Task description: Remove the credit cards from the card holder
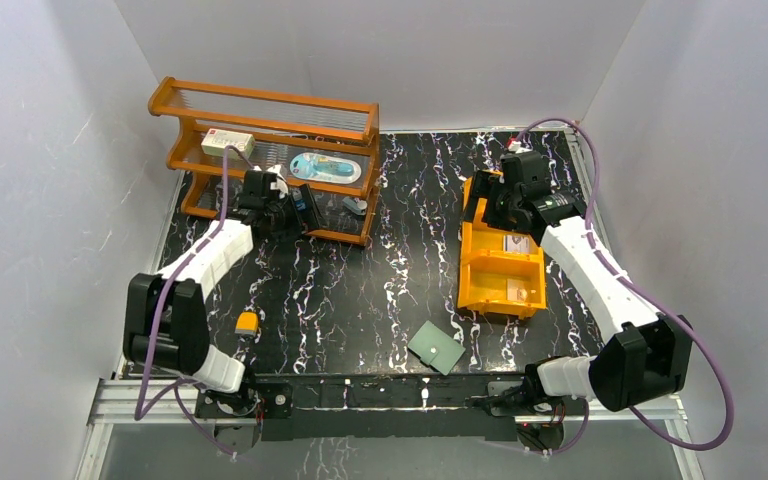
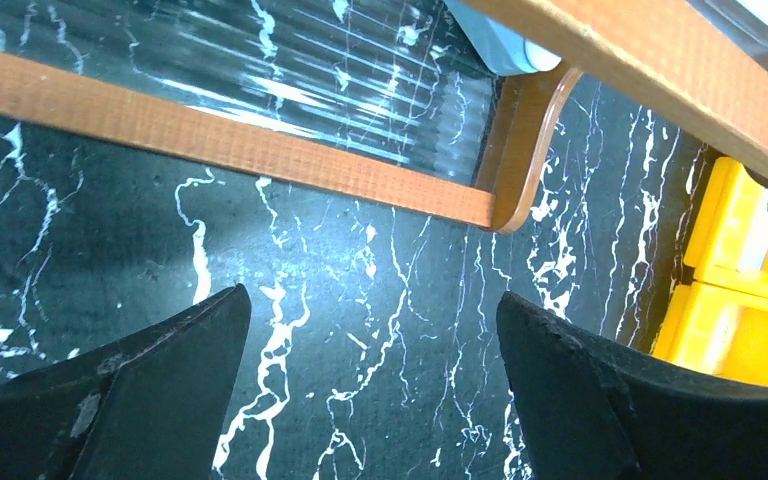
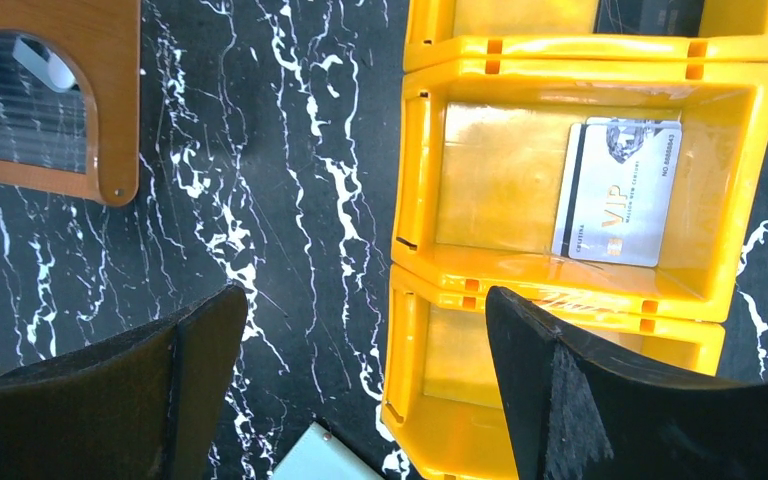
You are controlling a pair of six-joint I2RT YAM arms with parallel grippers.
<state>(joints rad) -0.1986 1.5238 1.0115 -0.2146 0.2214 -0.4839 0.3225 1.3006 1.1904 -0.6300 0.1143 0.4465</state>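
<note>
While working down from biggest to smallest, table (image 1: 360, 300): dark marbled top, lots of bare room on the rack side of the orange tray. White walls (image 1: 60, 150) close in on three sides, so wide swings look risky.
wooden rack (image 1: 260, 105): well apart from the tray, across that open stretch. Low rail and foot worth dodging.
orange tray (image 1: 463, 280): three compartments in a row with upright walls. Stiff plastic, probably light enough to skid if bumped.
left gripper (image 2: 372, 295): far from the tray, down by the rack's foot, jaws spread, nothing between them.
right gripper (image 3: 363, 295): hovering over the tray's rack-side wall, jaws wide apart, empty.
card holder (image 1: 435, 347): flat on the table just off the tray's near corner, not touching it. Light and thin, likely floppy and quick to slide. Best bet: pin one panel and pinch a free edge. Can't tell whether anything is left inside.
silver-grey card (image 3: 615, 190): flat in the tray's middle compartment, toward the wall farthest from the rack. Feather-light, stiff and slick, lying flush with no underside to grab. Guess: nudge against a wall, tip up an edge, pinch across the short sides.
black card (image 3: 650, 14): in the tray's far compartment, mostly cut off. Same handling, presumably. Tan one not clearly made out.
</note>
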